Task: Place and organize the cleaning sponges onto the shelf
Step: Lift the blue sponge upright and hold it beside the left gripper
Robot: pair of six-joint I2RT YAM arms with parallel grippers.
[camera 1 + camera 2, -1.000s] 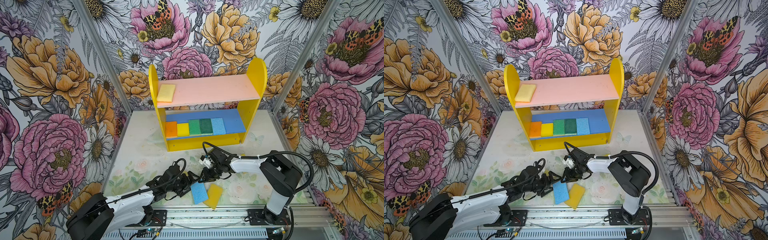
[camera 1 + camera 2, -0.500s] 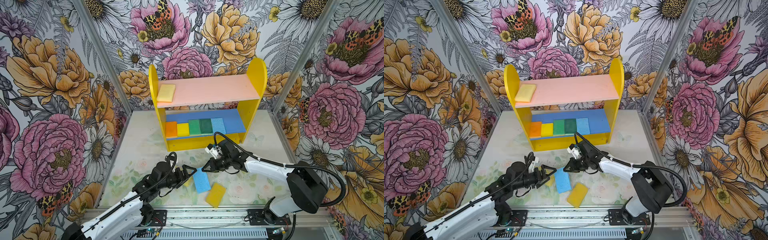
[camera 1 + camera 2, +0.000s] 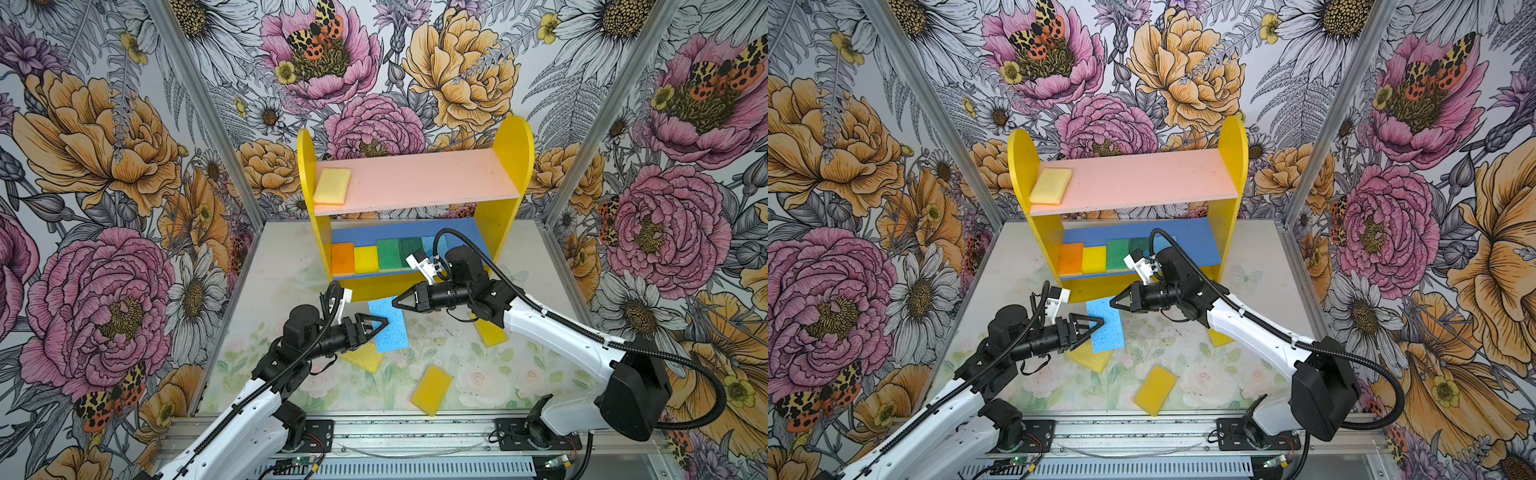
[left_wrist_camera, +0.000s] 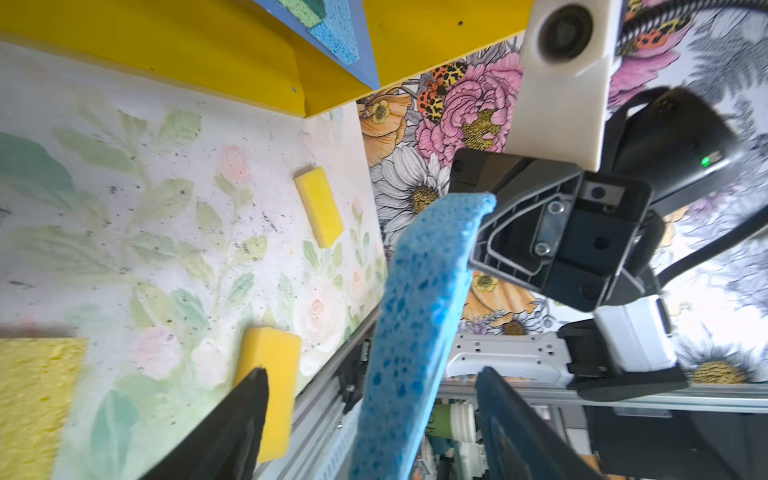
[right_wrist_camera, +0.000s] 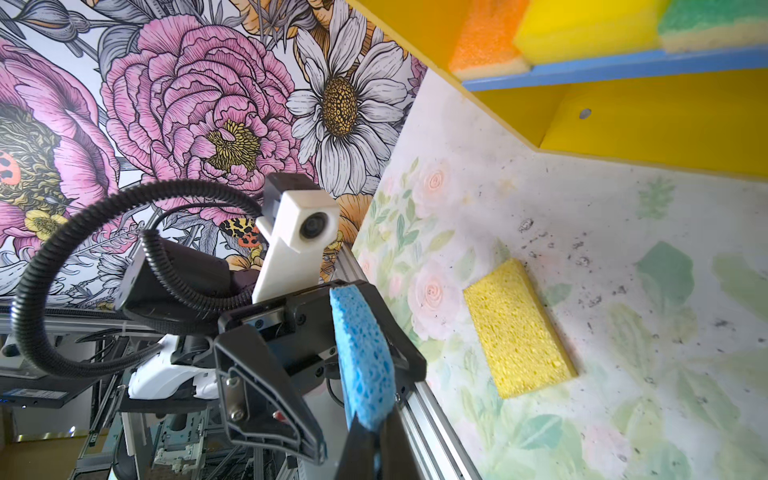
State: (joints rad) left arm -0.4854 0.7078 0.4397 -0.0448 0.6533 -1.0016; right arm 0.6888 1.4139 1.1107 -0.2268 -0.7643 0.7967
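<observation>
- Foam in a top view: light blue porous rectangular sponge [image 3: 388, 328] held flat above the floral-printed tabletop [image 3: 291, 266], at 6 o'clock of the two-tier wooden shelf with yellow side panels [image 3: 503, 232]; right gripper [image 3: 395, 304] at its 1 o'clock corner, left gripper [image 3: 383, 323] at 9 o'clock. Reads as a hand-over.
- In a top view: orange, yellow and green sponge row [image 3: 1094, 258] packed from the 9 o'clock end of the blue lower board [image 3: 1196, 241], bare board at 3 o'clock, probably the slot meant; pale yellow rectangular sponge [image 3: 1050, 185] at 9 o'clock on the pink upper board [image 3: 1142, 178]; three loose yellow sponges [image 3: 1155, 388] at 5 to 7 o'clock of the shelf, not yet shelved.
- Left wrist: fingers [image 4: 245, 419] spread clear either side of the blue sponge [image 4: 415, 324], gripping nothing.
- Right wrist: jaws clamped tight on the sponge's [image 5: 361, 357] near edge, carrying it alone; flat pose suited to sliding onto a board.
</observation>
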